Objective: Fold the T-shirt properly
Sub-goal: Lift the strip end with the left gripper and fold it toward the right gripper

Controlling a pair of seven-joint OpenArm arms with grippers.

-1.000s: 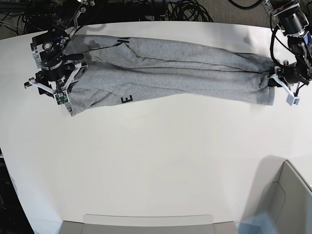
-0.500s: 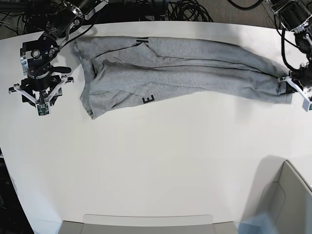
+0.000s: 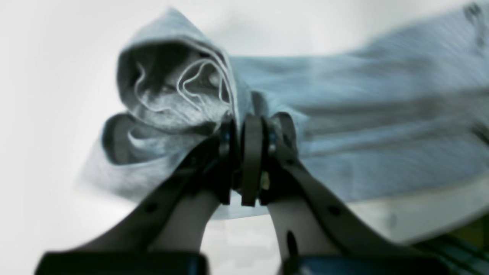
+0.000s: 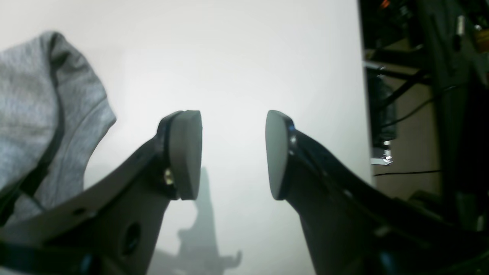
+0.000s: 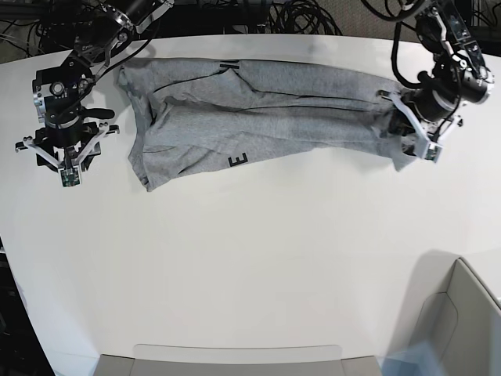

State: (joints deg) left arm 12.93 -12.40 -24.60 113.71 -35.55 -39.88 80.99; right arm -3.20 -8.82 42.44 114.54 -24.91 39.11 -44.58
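The T-shirt (image 5: 266, 110) was soft, matt heather-grey knit cloth with black lettering. Under it, the table (image 5: 250, 266) was smooth, matt white. Gripper pads (image 4: 187, 152) looked matt grey rubber.

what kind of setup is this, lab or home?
Likely a robotics lab bench: bare white table, cable tangle behind it, and a grey T-shirt held at one end by the left arm as the only workpiece.

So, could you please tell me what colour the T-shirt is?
Heather grey T-shirt, black lettering; clearest in the base view.
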